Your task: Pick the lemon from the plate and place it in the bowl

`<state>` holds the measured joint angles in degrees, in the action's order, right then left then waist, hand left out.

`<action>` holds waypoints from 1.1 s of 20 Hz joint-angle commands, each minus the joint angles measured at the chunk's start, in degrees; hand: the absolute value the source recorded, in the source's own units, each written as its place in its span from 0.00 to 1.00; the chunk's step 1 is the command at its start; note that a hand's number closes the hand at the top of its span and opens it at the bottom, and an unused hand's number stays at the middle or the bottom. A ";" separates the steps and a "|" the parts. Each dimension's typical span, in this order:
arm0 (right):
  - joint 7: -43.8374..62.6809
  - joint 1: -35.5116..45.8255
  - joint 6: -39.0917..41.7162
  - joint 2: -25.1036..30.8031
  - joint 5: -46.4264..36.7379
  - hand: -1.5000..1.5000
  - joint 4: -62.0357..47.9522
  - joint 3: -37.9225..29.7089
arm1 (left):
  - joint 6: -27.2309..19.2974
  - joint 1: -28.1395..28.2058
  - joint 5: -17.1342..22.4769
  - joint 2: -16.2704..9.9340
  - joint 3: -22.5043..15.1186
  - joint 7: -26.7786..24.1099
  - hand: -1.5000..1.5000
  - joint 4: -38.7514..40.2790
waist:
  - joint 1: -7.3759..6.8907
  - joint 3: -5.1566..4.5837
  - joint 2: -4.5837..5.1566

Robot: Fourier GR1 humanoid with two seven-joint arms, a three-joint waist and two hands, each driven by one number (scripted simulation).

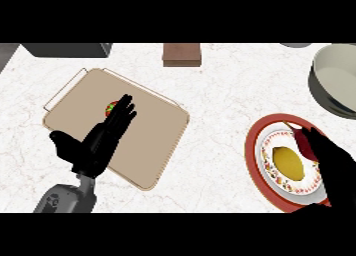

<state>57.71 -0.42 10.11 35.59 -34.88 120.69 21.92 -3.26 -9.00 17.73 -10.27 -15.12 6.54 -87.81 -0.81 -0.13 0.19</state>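
While the right hand point(334, 167), seemingly open, overlaps the plate point(253, 150) rim, the lemon point(288, 162) lies free.

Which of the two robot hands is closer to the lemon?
The right robot hand, beside the lemon over the red-rimmed plate. The left robot hand rests open over the tan tray.

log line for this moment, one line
phase: reach | lemon: on plate | right hand: open beside lemon | left hand: open over tray | bowl: empty
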 commanded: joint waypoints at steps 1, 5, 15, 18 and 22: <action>8.61 5.09 7.12 -3.24 1.93 0.00 -2.42 -1.06 | 0.22 0.11 -0.60 0.61 0.88 -0.38 0.50 0.75 | 0.45 0.08 -0.13; 9.83 7.94 8.17 -6.15 -0.07 0.00 -7.93 1.31 | 1.70 -0.23 -1.16 1.45 0.90 -2.41 0.50 3.76 | 0.52 0.06 -0.03; 2.29 7.77 10.83 -6.99 -0.55 0.00 -15.61 -2.85 | 2.97 1.17 -2.27 1.17 2.99 -0.87 0.50 0.80 | 0.72 0.12 -0.19; -0.17 6.99 9.46 -9.52 -4.15 0.00 -18.23 -1.98 | 2.44 1.65 -3.51 1.95 2.92 0.44 0.50 -0.95 | 0.72 0.13 -0.19; 2.42 5.51 9.42 -13.67 -8.43 0.00 -16.13 0.59 | 7.25 3.24 0.42 -1.06 6.94 2.17 0.50 -2.56 | 0.71 0.12 -0.24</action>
<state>55.73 5.35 18.40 25.64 -39.85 104.23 20.51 0.72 -6.96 16.12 -9.12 -10.94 7.47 -88.82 -0.07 -0.01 -0.01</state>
